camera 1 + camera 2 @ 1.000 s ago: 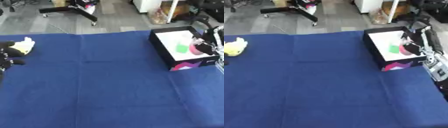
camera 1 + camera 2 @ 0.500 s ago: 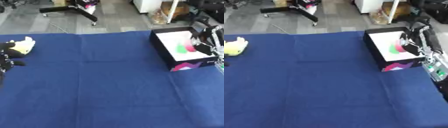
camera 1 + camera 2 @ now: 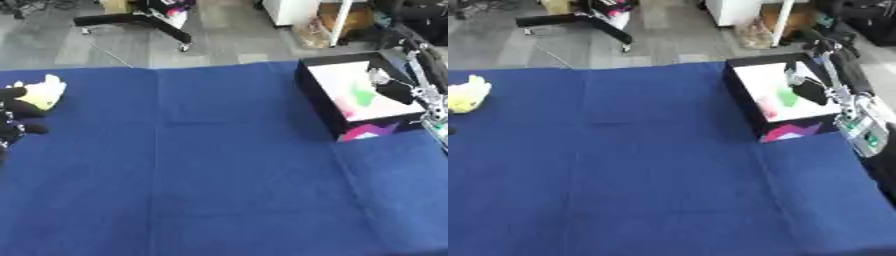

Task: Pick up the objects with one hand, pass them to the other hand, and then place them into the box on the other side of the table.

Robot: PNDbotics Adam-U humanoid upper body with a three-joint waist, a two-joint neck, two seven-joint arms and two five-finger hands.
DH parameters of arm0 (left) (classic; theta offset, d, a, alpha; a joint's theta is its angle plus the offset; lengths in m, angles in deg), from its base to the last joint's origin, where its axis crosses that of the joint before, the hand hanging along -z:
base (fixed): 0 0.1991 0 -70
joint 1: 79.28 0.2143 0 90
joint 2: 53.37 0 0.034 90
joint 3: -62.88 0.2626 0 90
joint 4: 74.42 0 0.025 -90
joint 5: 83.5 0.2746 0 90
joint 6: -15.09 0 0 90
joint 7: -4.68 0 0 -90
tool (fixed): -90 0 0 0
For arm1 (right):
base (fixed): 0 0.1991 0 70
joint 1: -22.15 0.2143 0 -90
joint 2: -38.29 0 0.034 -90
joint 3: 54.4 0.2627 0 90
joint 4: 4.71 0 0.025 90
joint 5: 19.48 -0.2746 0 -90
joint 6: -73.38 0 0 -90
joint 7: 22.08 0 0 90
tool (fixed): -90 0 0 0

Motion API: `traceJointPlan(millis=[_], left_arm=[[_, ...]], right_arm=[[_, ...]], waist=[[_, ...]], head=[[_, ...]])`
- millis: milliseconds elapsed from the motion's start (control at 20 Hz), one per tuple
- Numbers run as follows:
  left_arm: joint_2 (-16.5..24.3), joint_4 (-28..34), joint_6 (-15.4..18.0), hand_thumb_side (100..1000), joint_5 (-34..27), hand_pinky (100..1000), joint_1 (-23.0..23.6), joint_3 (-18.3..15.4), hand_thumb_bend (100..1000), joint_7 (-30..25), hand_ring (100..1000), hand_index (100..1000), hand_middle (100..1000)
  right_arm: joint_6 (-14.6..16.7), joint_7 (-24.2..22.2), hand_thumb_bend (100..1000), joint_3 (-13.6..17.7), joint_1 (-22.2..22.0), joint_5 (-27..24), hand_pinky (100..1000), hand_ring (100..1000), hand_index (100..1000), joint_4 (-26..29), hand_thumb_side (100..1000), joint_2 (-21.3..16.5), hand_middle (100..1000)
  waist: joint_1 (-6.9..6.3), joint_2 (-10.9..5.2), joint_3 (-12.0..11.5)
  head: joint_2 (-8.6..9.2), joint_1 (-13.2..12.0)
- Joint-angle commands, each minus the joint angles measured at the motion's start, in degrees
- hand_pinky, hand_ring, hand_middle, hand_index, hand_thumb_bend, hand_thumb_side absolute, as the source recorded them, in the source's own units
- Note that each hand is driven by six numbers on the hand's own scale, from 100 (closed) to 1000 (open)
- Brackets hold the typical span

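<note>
A yellow and white soft toy [image 3: 42, 92] lies on the blue cloth at the far left edge. My left hand [image 3: 15, 114] hovers above and beside it, fingers spread, not closed round it. At the right stands a black box [image 3: 317, 95] with a white inside, holding a green thing [image 3: 363, 93] and a pink thing [image 3: 346, 108]. My right hand [image 3: 808, 90] hovers over the box's right half; nothing shows in its hold.
The blue cloth [image 3: 219, 165] covers the whole table. Beyond its far edge are grey floor, a black chair base [image 3: 140, 20] and white furniture. My right arm's silver forearm [image 3: 859, 125] runs along the table's right edge.
My right hand has shifted a little to the left above the box, and the pink thing now lies lower in the box. The left hand and the toy have hardly moved.
</note>
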State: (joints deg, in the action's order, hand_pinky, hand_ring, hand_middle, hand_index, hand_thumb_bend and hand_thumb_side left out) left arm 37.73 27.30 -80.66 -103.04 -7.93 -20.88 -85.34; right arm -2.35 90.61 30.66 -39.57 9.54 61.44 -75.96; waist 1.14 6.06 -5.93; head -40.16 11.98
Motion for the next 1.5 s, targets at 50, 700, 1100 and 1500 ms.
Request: traceJointPlan(millis=[50,700,1100,1500], left_arm=[[0.99,0.51,-0.04,674,0.24,596,-0.88,-0.53,526,0.24,660,754,547],[5.52,-6.41,-4.09,534,14.17,628,-7.46,-3.82,473,7.6,707,805,601],[15.8,-16.78,-10.42,451,20.7,726,-15.83,-3.54,413,13.98,761,848,679],[22.38,-27.36,-16.93,364,27.2,881,-23.02,4.78,325,14.74,815,891,768]], right_arm=[[-1.1,0.74,100,0.85,-0.82,-1.12,789,819,940,5.5,312,-2.74,662],[-11.39,1.8,100,2.86,-14.25,-6.28,745,733,885,41.48,100,-1.44,499],[-5.44,4.38,100,0.96,-19.66,-0.04,744,719,866,48.33,100,8.12,487],[1.06,3.6,100,0.31,-22.49,3.33,735,708,854,48.44,100,13.29,470]], waist=[[-0.05,-0.45,0.1],[-0.38,0.02,1.7],[-0.46,1.72,6.03],[-1.01,3.72,9.69]], head=[[0.68,-0.74],[0.5,-9.02],[-0.22,-16.0],[0.3,-19.75]])
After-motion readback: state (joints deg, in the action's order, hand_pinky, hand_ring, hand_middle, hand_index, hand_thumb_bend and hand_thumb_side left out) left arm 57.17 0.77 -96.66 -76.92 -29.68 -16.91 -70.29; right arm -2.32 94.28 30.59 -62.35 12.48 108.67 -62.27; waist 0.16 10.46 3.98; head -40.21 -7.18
